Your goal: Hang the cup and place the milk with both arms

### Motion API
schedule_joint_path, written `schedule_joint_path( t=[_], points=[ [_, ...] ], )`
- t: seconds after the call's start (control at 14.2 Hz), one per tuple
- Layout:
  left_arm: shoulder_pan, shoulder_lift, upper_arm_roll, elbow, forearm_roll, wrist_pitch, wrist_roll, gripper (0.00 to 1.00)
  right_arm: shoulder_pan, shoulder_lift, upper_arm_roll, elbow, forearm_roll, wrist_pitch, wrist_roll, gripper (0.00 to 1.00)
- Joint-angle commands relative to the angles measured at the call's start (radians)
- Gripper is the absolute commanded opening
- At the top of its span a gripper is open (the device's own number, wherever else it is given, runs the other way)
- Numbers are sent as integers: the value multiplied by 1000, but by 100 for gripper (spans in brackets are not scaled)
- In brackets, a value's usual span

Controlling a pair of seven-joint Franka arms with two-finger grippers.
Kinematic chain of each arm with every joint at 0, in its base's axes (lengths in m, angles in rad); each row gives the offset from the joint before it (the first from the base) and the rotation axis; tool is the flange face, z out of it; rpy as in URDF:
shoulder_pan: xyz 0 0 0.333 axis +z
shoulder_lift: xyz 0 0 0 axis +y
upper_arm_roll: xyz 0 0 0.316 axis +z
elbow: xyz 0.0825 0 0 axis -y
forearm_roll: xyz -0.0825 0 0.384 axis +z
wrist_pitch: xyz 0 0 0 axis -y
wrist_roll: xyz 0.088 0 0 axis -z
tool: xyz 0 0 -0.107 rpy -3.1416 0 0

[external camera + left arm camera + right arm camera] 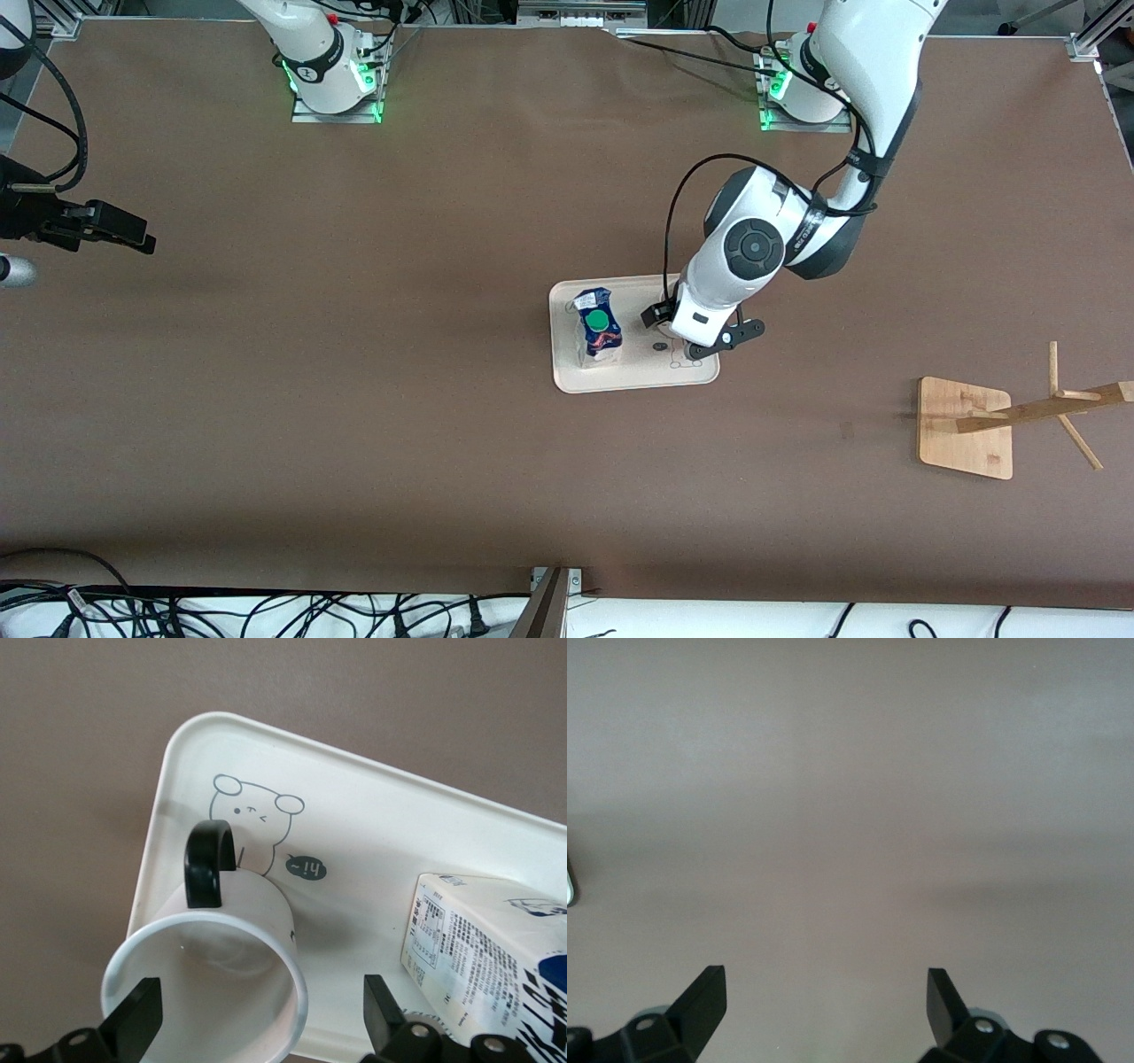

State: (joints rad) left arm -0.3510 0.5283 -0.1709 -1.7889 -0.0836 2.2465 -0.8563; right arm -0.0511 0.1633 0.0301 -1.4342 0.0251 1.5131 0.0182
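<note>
The cup stands upright on the white tray, its black handle pointing away from my left gripper. That gripper is open, low over the cup, with the cup not between its fingers; one finger is over the cup's mouth and the other stands apart from it. In the front view the left gripper hides the cup. The milk stands on the tray beside the cup, toward the right arm's end, and also shows in the left wrist view. My right gripper waits, open and empty, over bare table.
A wooden cup rack with a bamboo base stands toward the left arm's end of the table, nearer to the front camera than the tray. Its pegs stick out from a slanted post. The tray has a bear drawing.
</note>
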Motion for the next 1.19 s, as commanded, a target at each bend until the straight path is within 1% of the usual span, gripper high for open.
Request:
schedule_joint_path(
  t=[0.0,0.14,0.21,0.28,0.63,0.77,0.84,0.98,1.12],
  points=[
    [-11,21,-1,-6,-10,34,-10,88,4,2,2,-6,21,-5,5,100],
    [-16,30,1,-6,1,35,-4,56,4,2,5,-5,48,1,8,100],
    [-16,32,-1,-6,1,31,2,24,2,4,5,-5,61,2,8,100],
    [-16,33,-1,-9,1,27,5,0,2,4,5,-5,67,2,8,100],
    [-13,19,-1,-10,2,18,0,0,4,10,8,-5,71,5,8,100],
    [-7,-17,-1,-7,2,-17,-1,0,5,10,8,-5,76,6,8,100],
    [1,-48,1,-1,4,-54,0,0,5,10,8,-5,76,7,8,100],
    [68,-140,-1,0,4,-128,41,0,5,10,8,-5,82,6,8,100],
    [154,-212,-1,9,5,-209,177,0,8,10,10,-5,82,7,8,100]
  ],
)
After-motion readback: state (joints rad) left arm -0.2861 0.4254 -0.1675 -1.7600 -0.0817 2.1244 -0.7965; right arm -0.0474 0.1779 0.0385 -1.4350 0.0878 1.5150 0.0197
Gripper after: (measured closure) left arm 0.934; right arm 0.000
